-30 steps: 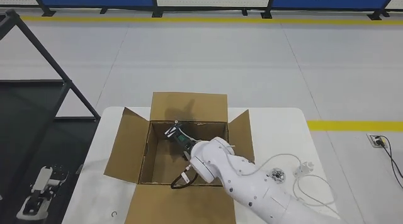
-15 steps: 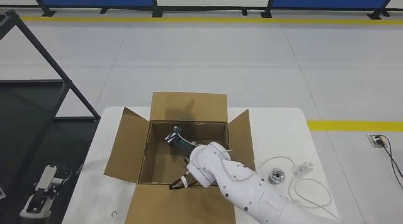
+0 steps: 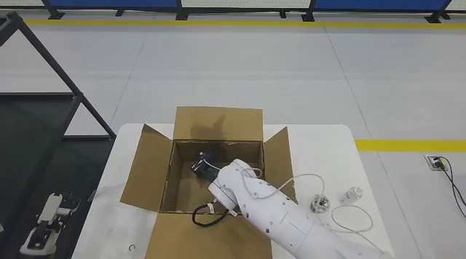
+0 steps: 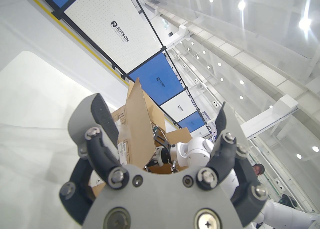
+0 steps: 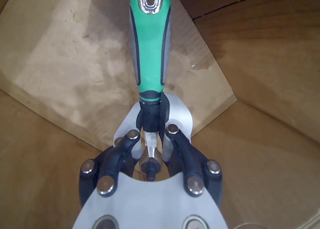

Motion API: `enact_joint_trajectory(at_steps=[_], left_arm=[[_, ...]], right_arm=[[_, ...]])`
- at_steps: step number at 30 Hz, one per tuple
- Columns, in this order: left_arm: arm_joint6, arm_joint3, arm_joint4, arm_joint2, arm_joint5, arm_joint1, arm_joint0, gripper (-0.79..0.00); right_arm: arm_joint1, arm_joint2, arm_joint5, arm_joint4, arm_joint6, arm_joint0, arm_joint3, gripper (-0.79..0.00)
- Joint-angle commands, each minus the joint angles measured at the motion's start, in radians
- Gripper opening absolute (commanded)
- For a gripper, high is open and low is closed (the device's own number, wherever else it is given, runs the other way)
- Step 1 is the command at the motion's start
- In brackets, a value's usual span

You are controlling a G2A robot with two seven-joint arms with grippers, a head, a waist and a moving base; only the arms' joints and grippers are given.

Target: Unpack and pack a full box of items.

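An open cardboard box [image 3: 218, 117] stands on the white table [image 3: 320, 142] with all its flaps spread. My right arm reaches down into it. In the right wrist view my right gripper [image 5: 152, 112] is shut on the black neck of a green-handled tool [image 5: 150, 47], whose handle points at the bare box floor [image 5: 62, 64]. From above, the tool [image 3: 202, 164] shows inside the box near its back wall. My left gripper [image 4: 162, 104] is open and holds nothing, off to the side of the box [image 4: 136, 124] and tilted upward.
To the right of the box lie a small clear bottle [image 3: 350, 194], a small round item [image 3: 319, 202] and a loose white cable [image 3: 342, 219]. A black cable loop [image 3: 207, 215] hangs over the box's near edge. A black frame [image 3: 44, 113] stands left of the table.
My right arm has pushed further into the box and swung leftward over its near edge. The green-handled tool has shifted slightly toward the near side, still gripped.
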Motion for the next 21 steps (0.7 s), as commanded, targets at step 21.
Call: enact_joint_trajectory(at_steps=[21], left_arm=[[-0.007,-0.008,0.011,-0.002,-0.004,-0.005,0.007,0.0]], right_arm=[[-0.028,0.092,0.012,-0.042,-0.08,-0.001,-0.029,-0.545]])
